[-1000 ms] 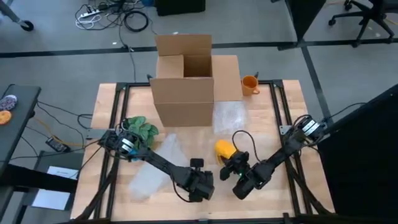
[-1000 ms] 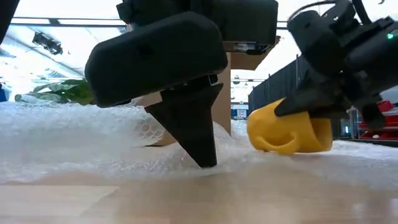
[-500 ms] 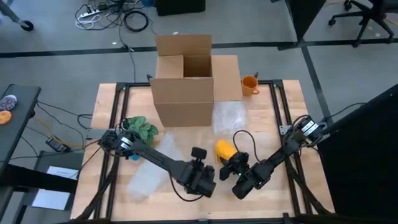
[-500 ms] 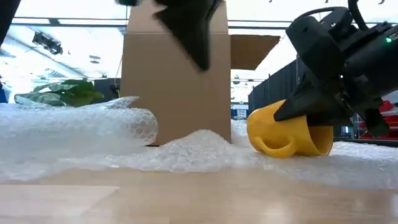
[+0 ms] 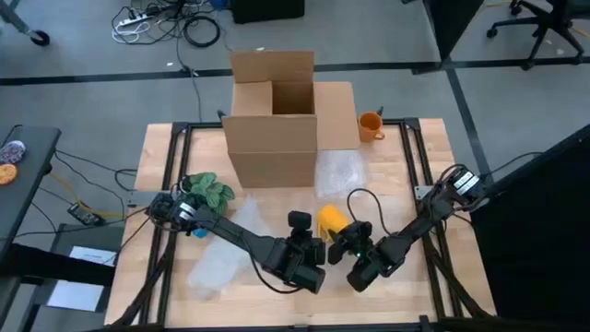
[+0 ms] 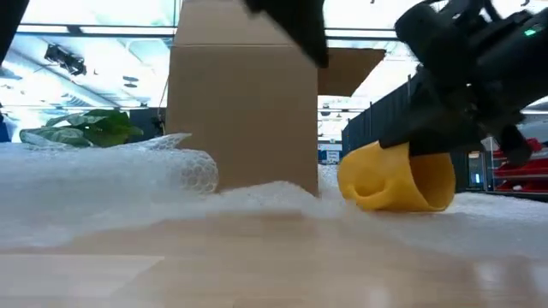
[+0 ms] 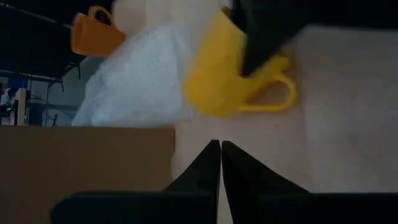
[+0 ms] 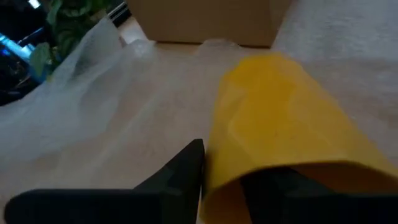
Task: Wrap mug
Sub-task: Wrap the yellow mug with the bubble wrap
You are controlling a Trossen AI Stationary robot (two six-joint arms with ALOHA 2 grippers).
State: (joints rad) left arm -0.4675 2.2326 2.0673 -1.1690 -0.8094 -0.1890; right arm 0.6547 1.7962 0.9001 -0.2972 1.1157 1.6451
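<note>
Near surface (image 5: 415, 290) centre, right hand (image 5: 346, 242) gripped yellow mug (image 5: 330, 221) by rim; left hand (image 5: 299, 221) beside it, fingers pressed together, empty.

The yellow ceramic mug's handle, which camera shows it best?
The left wrist view: the yellow ceramic mug shows its whole handle loop. The low view shows the handle end-on; the high and right wrist views hide it.

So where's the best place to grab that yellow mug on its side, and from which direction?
By the rim, coming in from the open mouth. The yellow mug lies tipped over with its mouth facing the right pincer, so one finger fits inside and one presses on the outer wall, as it grips now. The handle sits low near the table, so it's probably harder to pinch.
</note>
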